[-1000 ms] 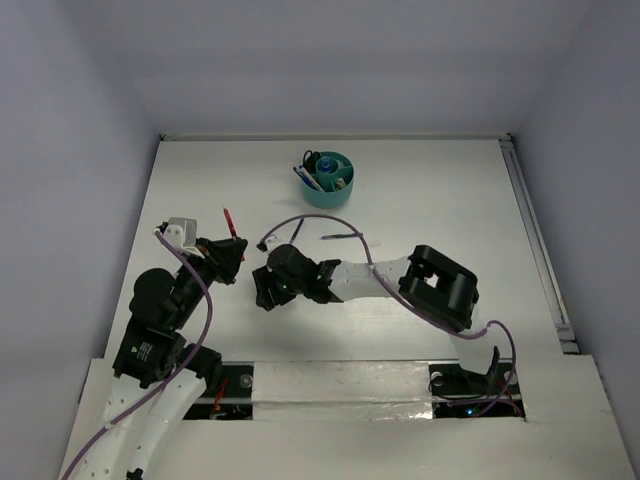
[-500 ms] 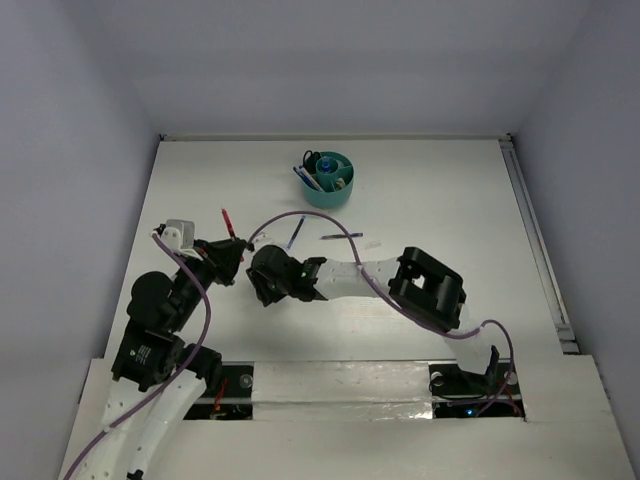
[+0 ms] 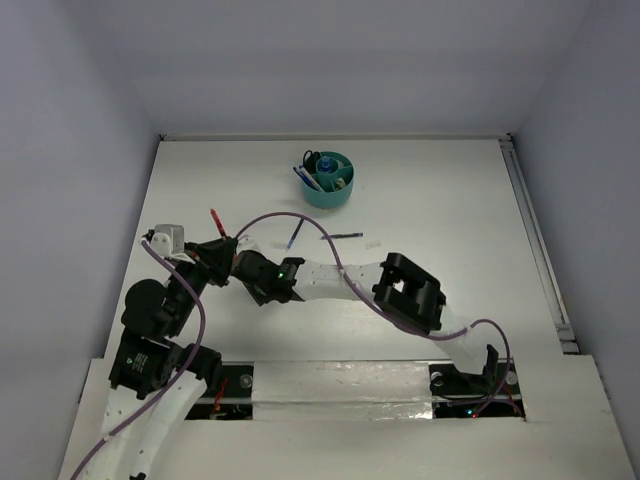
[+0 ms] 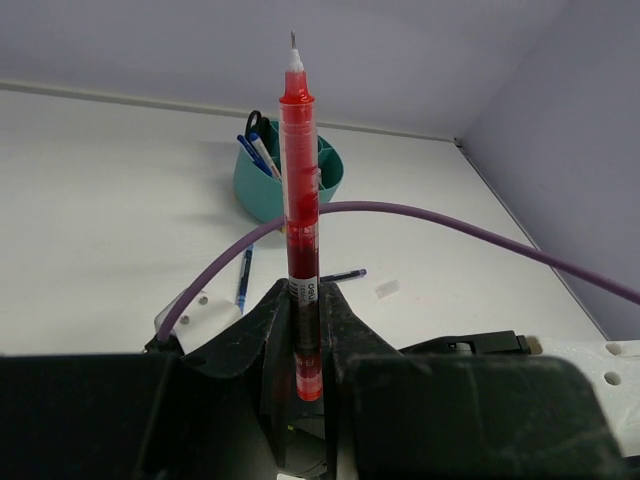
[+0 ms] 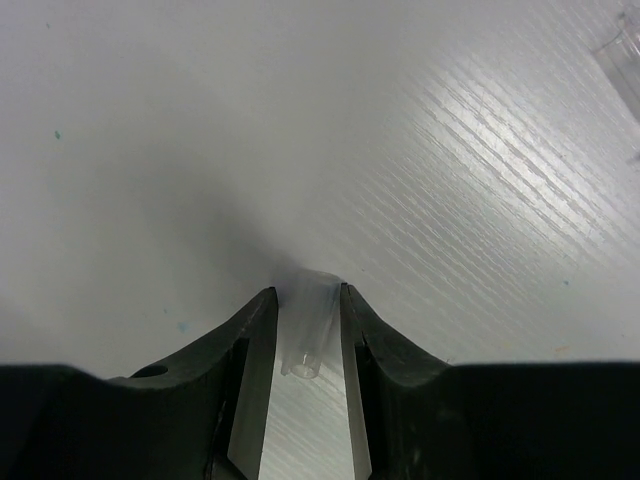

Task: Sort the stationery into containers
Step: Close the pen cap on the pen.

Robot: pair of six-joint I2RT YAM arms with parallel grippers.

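Red pen (image 4: 299, 180) clamped in left tool (image 4: 305, 305), clear cap (image 5: 304, 338) being closed on by right tool (image 5: 305, 294); next lift, haul both to teal cup (image 3: 331, 198).

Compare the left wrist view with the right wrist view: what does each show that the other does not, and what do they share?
Only the left wrist view: the left gripper shut on a red pen held upright, the teal cup with pens in it beyond, a blue pen lying on the table, and a purple cable arching across.
Only the right wrist view: the right gripper with its fingers either side of a small clear cap on the table; whether it grips it is unclear.
Both: the white table.
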